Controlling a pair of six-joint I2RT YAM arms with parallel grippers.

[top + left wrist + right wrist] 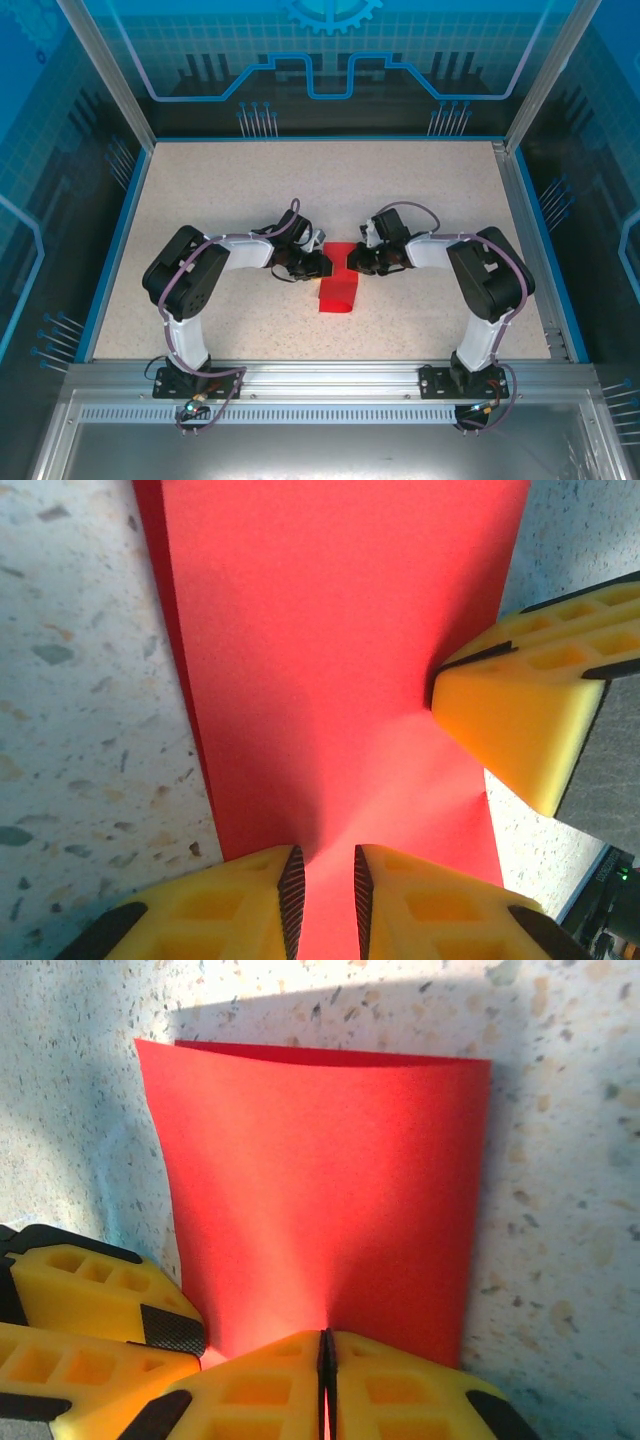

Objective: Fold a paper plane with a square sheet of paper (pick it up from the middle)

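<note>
Paper (336,292) is being held at the middle of the table (230,200), bright red against the speckled top, and it is being flanked by both arms. From above, the left gripper (318,266) is being kept at the sheet's left side and the right gripper (353,260) at its right side. The two tips are being kept near each other over the far part of the sheet, while the near part is being left lying toward the arm bases.

Through the right wrist camera, the right gripper (327,1380) is being pressed together on the edge of the paper (320,1180). Its jaws are being closed to a thin line, and a soft ridge is being drawn in the sheet toward that pinch. A second red layer is being shown just behind the far edge. The left gripper's fingers (95,1305) are being kept around the sheet's edge.

Through the left wrist camera, the left gripper (325,890) is being held with a narrow gap between its fingers (240,910), and the paper (340,660) is being run up into that gap. Whether it is being clamped there cannot be told. One of the right gripper's fingers (520,710) is being set against the sheet's right edge
</note>
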